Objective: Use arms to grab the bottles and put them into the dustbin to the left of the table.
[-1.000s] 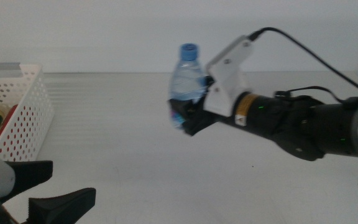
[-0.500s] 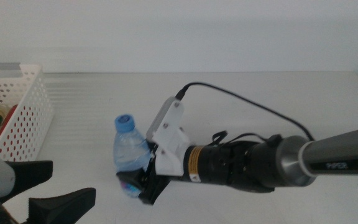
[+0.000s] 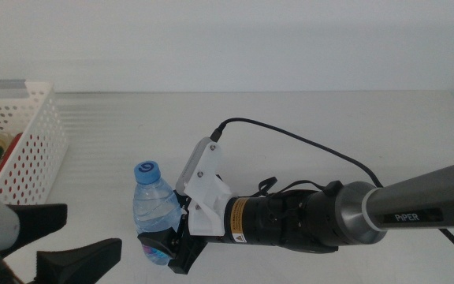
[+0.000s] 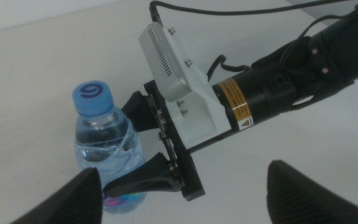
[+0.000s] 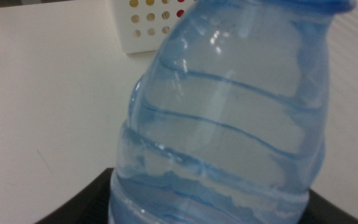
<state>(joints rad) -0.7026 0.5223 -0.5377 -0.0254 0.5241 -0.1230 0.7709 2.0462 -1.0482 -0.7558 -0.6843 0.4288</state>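
One water bottle (image 3: 153,207), clamped in right gripper (image 3: 166,251) fingers, now carried nearer waiting, open-fingered left gripper (image 3: 57,237); probably handover, toward dustbin (image 3: 30,150).

The middle view looks forward and down over the white table (image 3: 329,134), with the dustbin (image 3: 30,150) at its left edge. The left wrist view looks down from close above at the water bottle (image 4: 104,152) and the right gripper (image 4: 143,149). The right wrist view sits almost against that same bottle, with the dustbin's holed wall behind it.
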